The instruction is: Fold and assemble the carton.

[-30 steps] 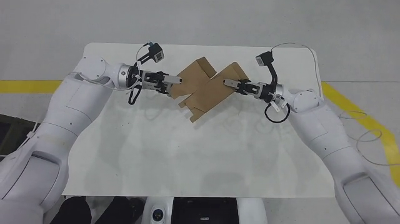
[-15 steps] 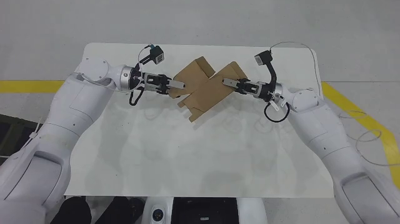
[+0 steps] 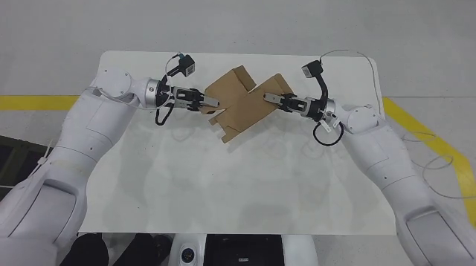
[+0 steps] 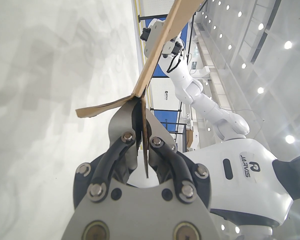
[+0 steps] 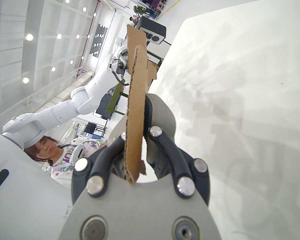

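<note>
Cardboard carton (image 3: 242, 104), half-open above the table (image 3: 223, 192) at upper centre of the top view, is clenched edge-on by left hand (image 3: 213, 102) and right hand (image 3: 269, 98) — uneven pulling could tear a flap or let it slip.

Carton (image 3: 239, 105): brown corrugated cardboard, matt, rough cut edges. Table (image 3: 223, 184): white, smooth, slight sheen. Left gripper (image 4: 139, 118) & right gripper (image 5: 138, 116): dull grey metal w/ black plastic links.
</note>
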You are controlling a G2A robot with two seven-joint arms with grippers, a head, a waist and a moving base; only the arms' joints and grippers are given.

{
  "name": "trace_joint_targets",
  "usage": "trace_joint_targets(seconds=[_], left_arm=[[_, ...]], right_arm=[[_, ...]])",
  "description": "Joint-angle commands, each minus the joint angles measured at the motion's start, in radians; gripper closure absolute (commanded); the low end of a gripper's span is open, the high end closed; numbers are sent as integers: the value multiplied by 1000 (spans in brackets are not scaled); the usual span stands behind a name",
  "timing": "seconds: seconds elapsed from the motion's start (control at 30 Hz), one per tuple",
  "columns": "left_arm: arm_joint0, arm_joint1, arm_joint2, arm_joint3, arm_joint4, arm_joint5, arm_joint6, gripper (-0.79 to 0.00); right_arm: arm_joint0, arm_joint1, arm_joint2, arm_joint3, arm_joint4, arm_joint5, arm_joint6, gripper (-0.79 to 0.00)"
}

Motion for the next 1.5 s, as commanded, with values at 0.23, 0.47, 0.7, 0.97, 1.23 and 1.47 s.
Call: trace_joint_targets(seconds=[0.23,0.47,0.7,0.97,1.23,1.47], left_arm=[[-11,0,-32,-3,15,-25,-27,0],[0,25,-58,-111,129,-65,13,0],[51,65,-71,-249,230,-101,50,0],[80,100,-102,-291,252,-126,75,0],[83,116,-109,-298,237,-122,71,0],[93,126,-88,-339,225,-118,67,0]], right_arm=[[-5,18,58,19,-32,-8,15,-785],[-9,55,115,-88,-99,-12,65,-785],[-17,77,43,-269,-12,29,106,-785],[40,112,47,-176,-140,13,90,-785],[7,125,34,-247,-39,-27,50,-785],[41,120,-75,-289,41,-39,38,-610]])
